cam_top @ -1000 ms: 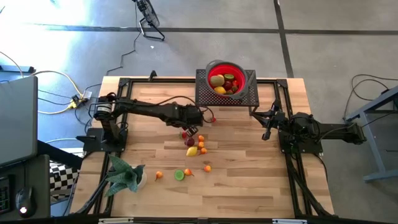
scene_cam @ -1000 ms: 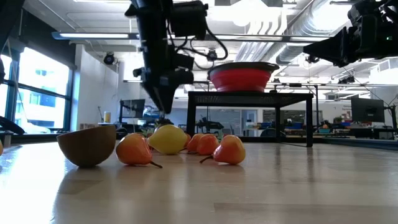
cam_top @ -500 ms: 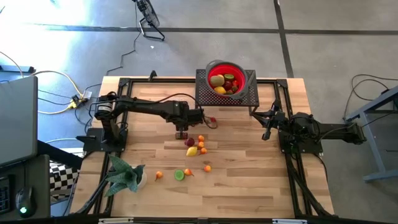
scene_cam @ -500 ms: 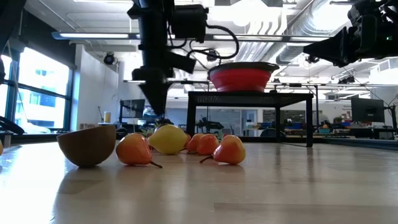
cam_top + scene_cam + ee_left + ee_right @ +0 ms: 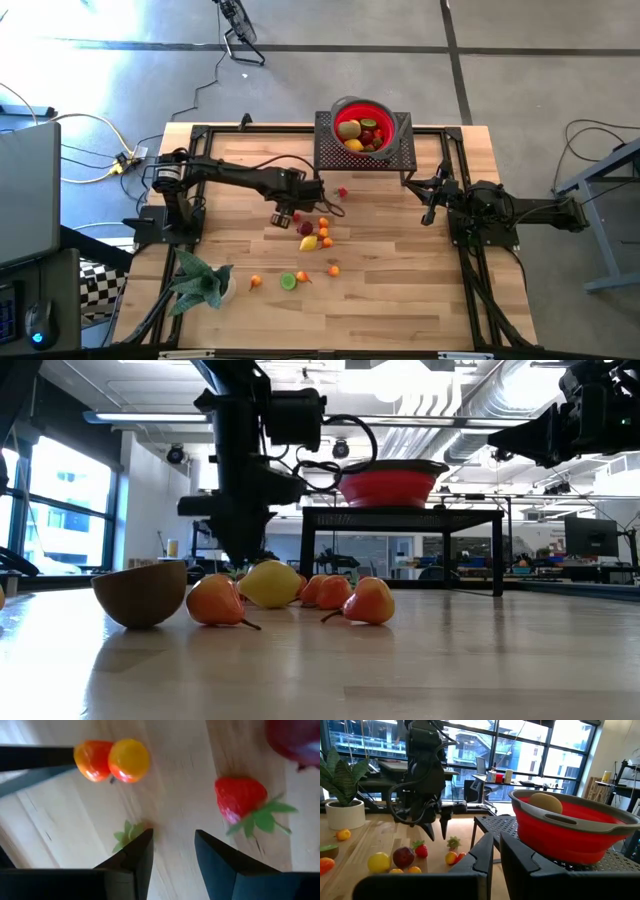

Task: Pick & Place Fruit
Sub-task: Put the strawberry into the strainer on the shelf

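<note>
Several small toy fruits lie loose on the wooden table: a lemon point(image 5: 309, 242), a plum point(image 5: 305, 228), tiny oranges point(image 5: 324, 232), a lime point(image 5: 288, 281) and a strawberry point(image 5: 343, 191). My left gripper point(image 5: 284, 217) points steeply down just left of the plum, low over the table. It is open with only bare wood between its fingers point(image 5: 173, 845). A strawberry point(image 5: 239, 800) lies just beyond one fingertip, and a green leaf tuft point(image 5: 127, 832) shows beside the other. My right gripper point(image 5: 496, 850) waits shut at the table's right side, pointing level.
A red bowl point(image 5: 362, 130) with fruit in it stands on a black mesh rack point(image 5: 392, 156) at the far edge. A potted green plant point(image 5: 200, 280) stands at the near left. More oranges point(image 5: 256, 282) lie near the lime. Bare wood lies to the near right.
My left gripper has rolled about its own axis, sunk lower toward the table and shifted a little toward the table's left edge. Its finger gap looks unchanged. The fruits on the table have kept their places.
</note>
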Robot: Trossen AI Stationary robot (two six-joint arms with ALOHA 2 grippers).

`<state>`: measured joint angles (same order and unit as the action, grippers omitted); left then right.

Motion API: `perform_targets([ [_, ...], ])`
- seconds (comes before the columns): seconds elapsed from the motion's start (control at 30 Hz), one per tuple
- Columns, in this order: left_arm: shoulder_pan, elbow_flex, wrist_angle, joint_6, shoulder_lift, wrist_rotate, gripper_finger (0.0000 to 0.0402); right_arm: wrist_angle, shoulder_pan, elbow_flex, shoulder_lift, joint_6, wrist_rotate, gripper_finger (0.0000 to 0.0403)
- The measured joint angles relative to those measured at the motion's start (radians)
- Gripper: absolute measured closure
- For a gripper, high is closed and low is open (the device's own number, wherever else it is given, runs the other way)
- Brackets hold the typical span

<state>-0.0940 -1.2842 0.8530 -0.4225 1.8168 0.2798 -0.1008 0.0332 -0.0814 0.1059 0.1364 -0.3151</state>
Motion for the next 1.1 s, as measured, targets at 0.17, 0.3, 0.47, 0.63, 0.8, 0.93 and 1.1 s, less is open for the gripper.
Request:
perform_targets([
  [0.17, 0.0, 0.006, -0.062, -0.001, 0.0, 0.053, 0.0264, 0.0, 0.0, 0.0, 0.0, 0.0, 0.0, 0.0377],
  [0.3, -0.014, 0.006, -0.059, 0.0, 0.0, 0.094, 0.0264, 0.0, 0.0, 0.0, 0.0, 0.0, 0.0, 0.0377],
  [0.47, -0.048, 0.006, -0.053, 0.007, 0.0, 0.069, 0.0264, 0.0, 0.0, 0.0, 0.0, 0.0, 0.0, 0.0377],
  [0.63, -0.078, 0.006, -0.073, 0.035, 0.0, 0.001, 0.0264, 0.001, 0.0, 0.0, 0.0, 0.0, 0.0, 0.0377],
  [0.8, -0.083, 0.033, -0.108, 0.035, 0.001, -0.054, 0.0264, 0.007, 0.0, 0.0, 0.0, 0.001, 0.0, 0.0377],
  [0.93, -0.083, 0.052, -0.125, 0.035, 0.002, -0.034, 0.0264, 0.019, 0.0, 0.0, 0.0, 0.011, -0.001, 0.0377],
  [1.1, -0.084, 0.094, -0.186, 0.027, 0.002, -0.026, 0.0264, 0.019, 0.0, 0.0, 0.0, 0.018, -0.001, 0.0377],
])
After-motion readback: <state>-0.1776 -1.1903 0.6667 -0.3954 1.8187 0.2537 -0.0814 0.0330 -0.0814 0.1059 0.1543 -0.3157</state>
